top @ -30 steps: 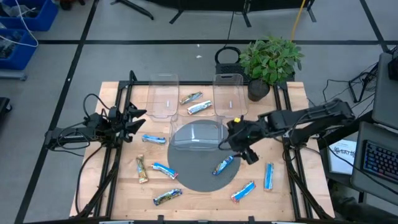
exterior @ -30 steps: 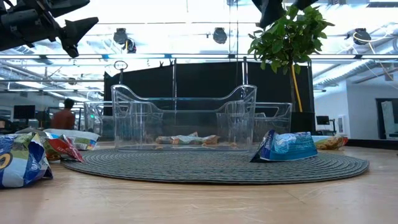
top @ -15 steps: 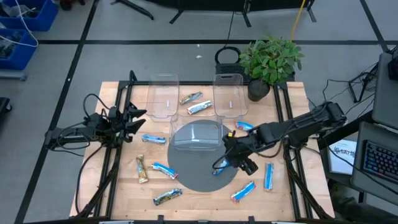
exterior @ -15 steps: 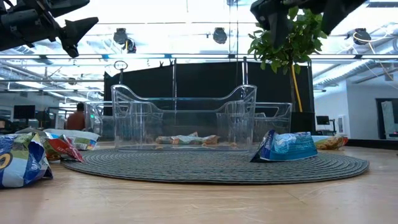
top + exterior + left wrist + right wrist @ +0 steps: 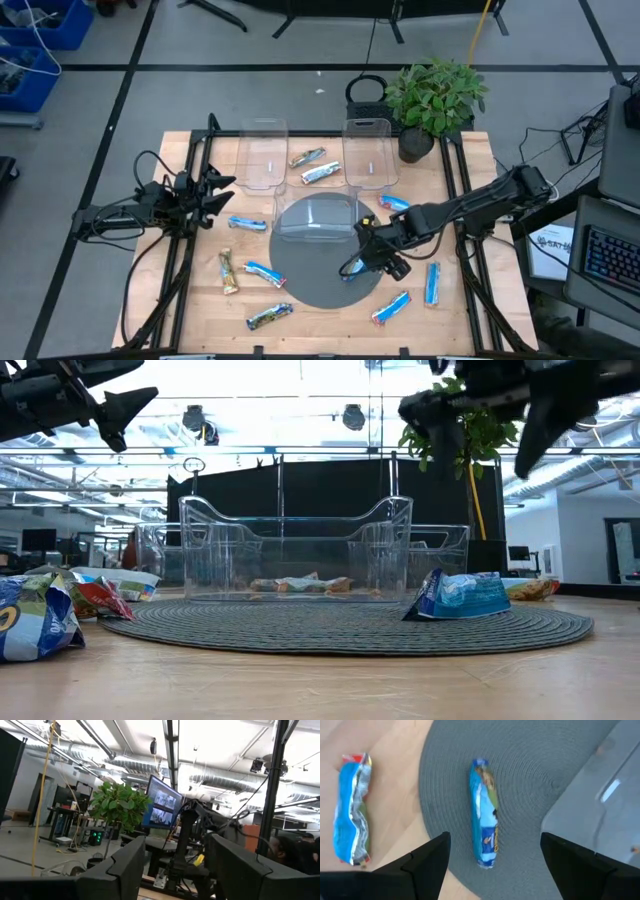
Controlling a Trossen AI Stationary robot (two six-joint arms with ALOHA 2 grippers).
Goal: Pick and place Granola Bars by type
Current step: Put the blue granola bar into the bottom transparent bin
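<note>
The right gripper (image 5: 492, 865), fingers spread wide, hovers over a bright blue foil-wrapped bar (image 5: 485, 812) on the round grey woven mat (image 5: 530, 765); next, probably, it descends and closes lengthwise-centred.

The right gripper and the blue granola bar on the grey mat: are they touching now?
Apart. In the right wrist view the right gripper hangs open, and the blue granola bar lies on the round grey mat, clear of both fingers.

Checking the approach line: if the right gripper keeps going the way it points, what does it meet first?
Probably the blue granola bar on the gray mat; it lies between the right gripper's open jaws, though depth is unclear.
</note>
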